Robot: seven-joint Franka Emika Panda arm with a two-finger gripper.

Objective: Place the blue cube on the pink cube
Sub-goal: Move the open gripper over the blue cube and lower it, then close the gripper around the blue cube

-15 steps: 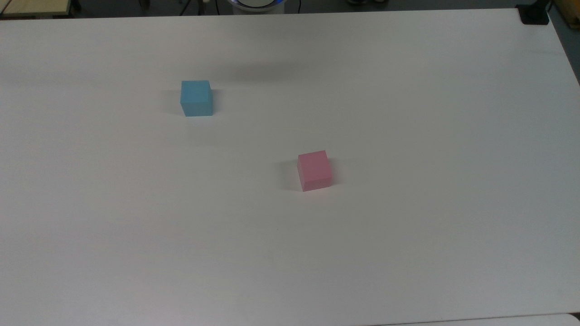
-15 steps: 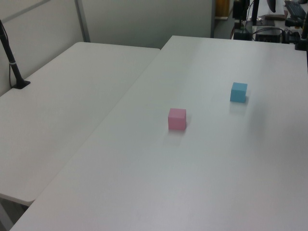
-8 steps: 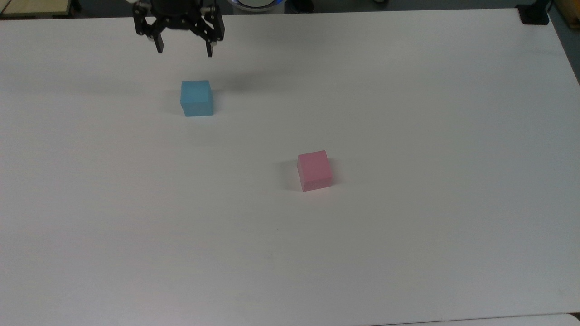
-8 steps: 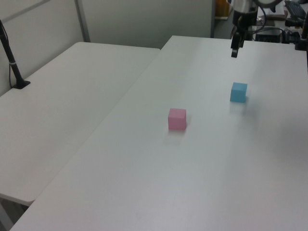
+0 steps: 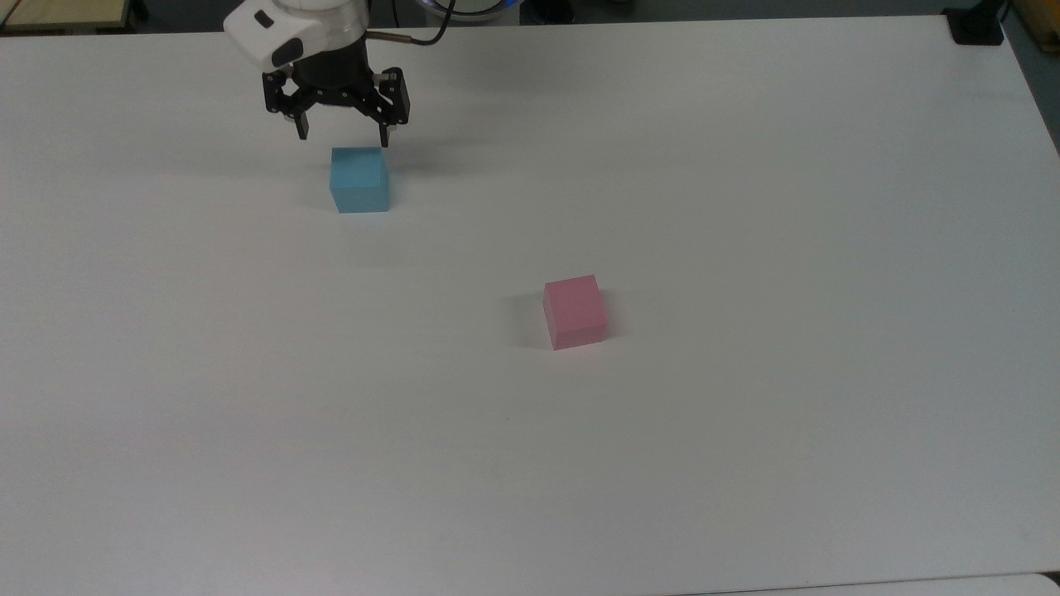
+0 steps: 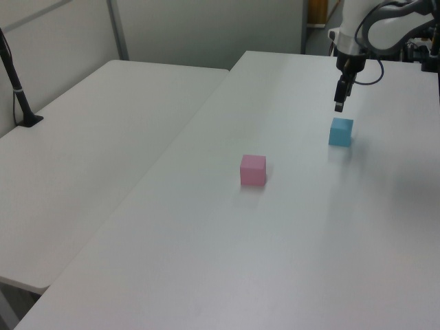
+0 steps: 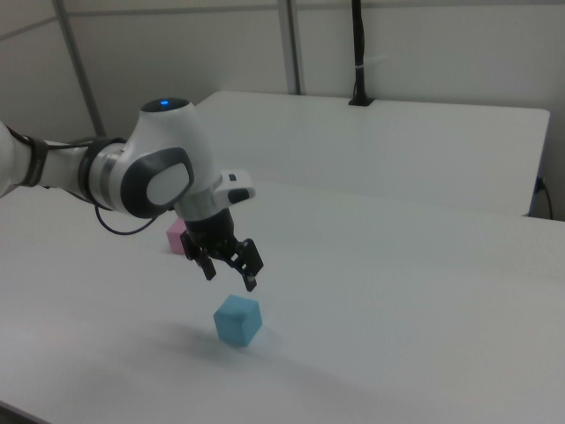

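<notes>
**Gripper Lowered Toward Blue Cube**

Since half a second ago, the gripper [image 5: 342,136] has descended and now hangs just above the blue cube [image 5: 358,179], apart from it, fingers spread wide. Both cubes are unmoved on the white table [image 5: 745,207]. In the top view, the pink cube [image 5: 574,311] stands well apart, lower right of the blue cube.

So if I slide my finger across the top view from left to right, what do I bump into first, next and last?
The tool → the blue cube → the pink cube. The tool hangs open just above the blue cube, a little more to the top view's left.
</notes>
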